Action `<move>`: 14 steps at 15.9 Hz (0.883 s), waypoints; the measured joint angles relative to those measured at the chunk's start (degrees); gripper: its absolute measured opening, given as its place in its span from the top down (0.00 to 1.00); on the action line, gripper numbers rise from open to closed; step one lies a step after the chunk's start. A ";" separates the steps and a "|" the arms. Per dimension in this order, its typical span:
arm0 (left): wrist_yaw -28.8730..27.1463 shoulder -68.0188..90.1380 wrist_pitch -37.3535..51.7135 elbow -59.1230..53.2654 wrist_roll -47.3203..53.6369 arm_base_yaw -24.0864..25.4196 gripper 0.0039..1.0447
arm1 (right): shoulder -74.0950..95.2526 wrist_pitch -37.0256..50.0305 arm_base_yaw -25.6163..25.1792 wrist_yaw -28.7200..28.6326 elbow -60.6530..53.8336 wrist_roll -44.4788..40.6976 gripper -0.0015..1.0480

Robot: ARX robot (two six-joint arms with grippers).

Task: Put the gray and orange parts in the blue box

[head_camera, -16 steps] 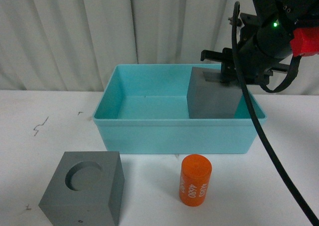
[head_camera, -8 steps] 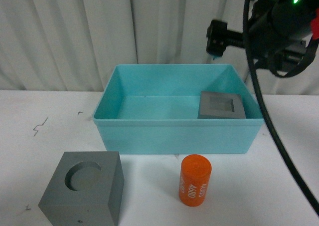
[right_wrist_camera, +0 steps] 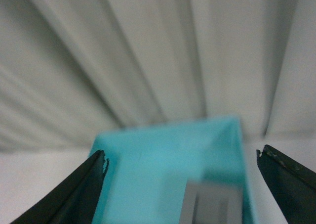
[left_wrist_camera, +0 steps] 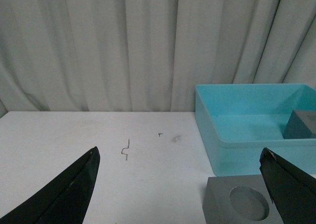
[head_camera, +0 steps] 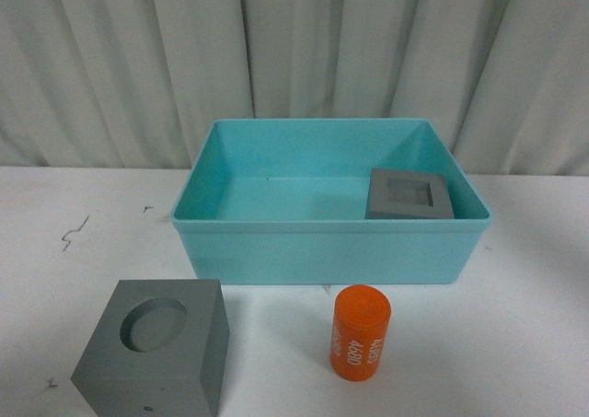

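The blue box stands mid-table with the gray block with a square recess lying inside at its right end. A gray block with a round recess sits on the table at front left, and the orange cylinder stands upright in front of the box. My left gripper is open above the table, the round-recess block beyond its right finger. My right gripper is open, high above the box and the block in it; that view is blurred.
A white curtain hangs behind the table. Small dark marks lie on the white tabletop left of the box.
The right gripper let go of the square-recess block, which dropped flat into the box. The right arm then rose and left the front view.
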 joint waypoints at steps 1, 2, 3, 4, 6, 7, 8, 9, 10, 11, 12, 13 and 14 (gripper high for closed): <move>0.00 0.00 0.00 0.00 0.00 0.00 0.06 | -2.43 7.45 -0.04 4.85 -3.93 -3.30 0.16; -0.02 0.00 0.00 0.00 -0.02 0.00 0.06 | -5.62 12.96 -0.48 8.66 -8.57 -6.91 0.23; -0.02 0.00 0.00 0.00 0.00 0.00 0.06 | -10.21 17.55 -1.79 10.25 -14.56 -10.88 0.31; -0.09 0.00 0.00 0.00 -0.02 0.00 0.06 | -14.67 20.70 -3.41 10.34 -20.13 -13.51 0.40; 0.00 0.00 0.00 0.00 0.00 0.00 0.06 | -21.18 25.07 -5.75 9.81 -30.10 -16.26 0.61; -0.02 0.00 0.00 0.00 0.00 0.00 0.06 | -22.47 25.79 -5.86 8.61 -34.27 -16.74 0.71; -0.04 0.00 0.00 0.00 -0.02 0.00 0.06 | -24.28 26.60 -6.56 7.26 -39.19 -17.27 0.85; -0.04 0.00 0.00 0.00 -0.02 0.00 0.06 | -27.21 27.69 -7.72 6.73 -42.66 -17.77 0.99; -0.02 0.00 0.00 0.00 -0.02 0.00 0.06 | -29.40 28.13 -8.31 6.32 -44.41 -17.81 0.98; -0.02 0.00 0.00 0.00 -0.02 0.00 0.06 | -31.34 28.44 -8.81 6.08 -46.07 -17.81 0.98; -0.02 0.00 0.00 0.00 0.00 0.00 0.06 | -33.16 28.41 -9.16 5.53 -48.13 -17.81 0.98; -0.02 0.00 0.00 0.00 -0.02 0.00 0.06 | -34.73 28.02 -9.53 4.92 -50.10 -17.81 0.98; -0.02 0.00 0.00 0.00 0.00 0.00 0.06 | -36.76 27.39 -10.99 2.62 -52.09 -17.81 0.98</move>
